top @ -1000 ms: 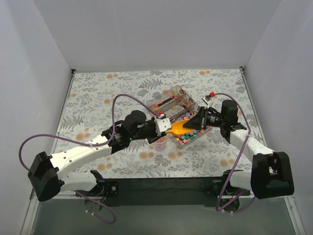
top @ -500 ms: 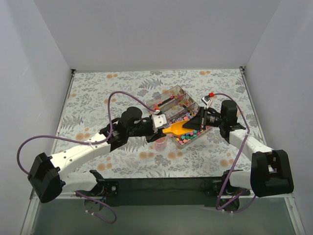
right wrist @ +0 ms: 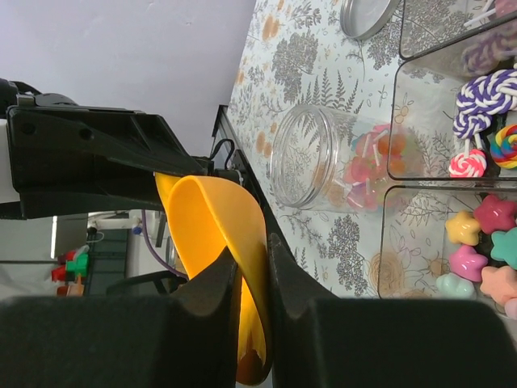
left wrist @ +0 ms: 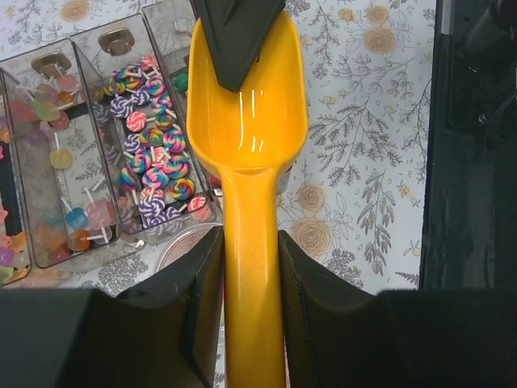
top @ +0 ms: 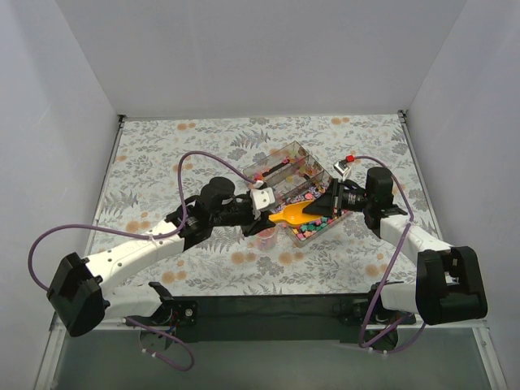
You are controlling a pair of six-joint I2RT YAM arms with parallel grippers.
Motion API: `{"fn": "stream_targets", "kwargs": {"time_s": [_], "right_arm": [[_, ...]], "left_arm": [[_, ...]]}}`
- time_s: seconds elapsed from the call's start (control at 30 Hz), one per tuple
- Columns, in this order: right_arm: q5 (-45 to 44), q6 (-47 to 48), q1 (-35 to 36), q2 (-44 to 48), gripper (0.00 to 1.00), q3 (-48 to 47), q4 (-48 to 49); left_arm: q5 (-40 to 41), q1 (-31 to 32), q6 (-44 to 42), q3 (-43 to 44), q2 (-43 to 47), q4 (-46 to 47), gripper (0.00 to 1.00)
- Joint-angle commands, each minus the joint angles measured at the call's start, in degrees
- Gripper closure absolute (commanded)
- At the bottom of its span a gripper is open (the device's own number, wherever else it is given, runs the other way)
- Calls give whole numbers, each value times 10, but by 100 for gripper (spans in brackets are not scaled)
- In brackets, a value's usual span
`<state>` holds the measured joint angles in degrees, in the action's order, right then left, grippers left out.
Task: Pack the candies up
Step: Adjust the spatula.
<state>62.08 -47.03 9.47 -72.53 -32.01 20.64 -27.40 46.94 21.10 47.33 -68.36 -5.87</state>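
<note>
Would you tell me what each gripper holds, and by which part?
Both hold the orange scoop: left gripper by its handle, right gripper by the bowl's rim.

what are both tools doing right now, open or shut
Left tool: closed on the handle of the orange scoop.
Right tool: closed on the rim of the same scoop's bowl.

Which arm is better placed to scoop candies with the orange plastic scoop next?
Left, probably. The left gripper clamps the orange plastic scoop by its handle, with the empty bowl near the candies. The right gripper only pinches the bowl's rim.
</note>
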Motion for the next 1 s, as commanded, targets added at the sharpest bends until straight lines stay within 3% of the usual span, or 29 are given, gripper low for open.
{"fn": "stream_targets", "kwargs": {"time_s": [0.0, 0.3, 0.37, 0.4, 0.5, 0.6, 0.83, 0.93, 0.97], "right_arm": [[16, -18, -4, -2, 99, 9, 30], [7, -13, -5, -3, 99, 12, 28], [5, -11, -5, -2, 90, 12, 28], [5, -10, -6, -2, 79, 9, 27], [4, 0, -15, 3, 58, 1, 26], [-2, 2, -31, 13, 45, -4, 23], [-25, 42, -50, 12, 33, -31, -14], [-77, 108, -53, 18, 32, -56, -88], [-99, 134, -53, 20, 32, -84, -157]], "left_arm": [[2, -1, 34, -22, 23, 55, 93], [32, -1, 74, -20, 27, 82, 100], [35, -1, 75, -11, 24, 66, 100], [44, -1, 73, -6, 24, 62, 100], [61, -1, 58, 26, 12, -11, 100], [74, -2, 44, 60, 6, -76, 100], [87, -1, 4, 153, -19, -229, 100], [88, -1, -1, 204, -48, -312, 100], [83, -1, -4, 215, -54, -346, 100]]}}
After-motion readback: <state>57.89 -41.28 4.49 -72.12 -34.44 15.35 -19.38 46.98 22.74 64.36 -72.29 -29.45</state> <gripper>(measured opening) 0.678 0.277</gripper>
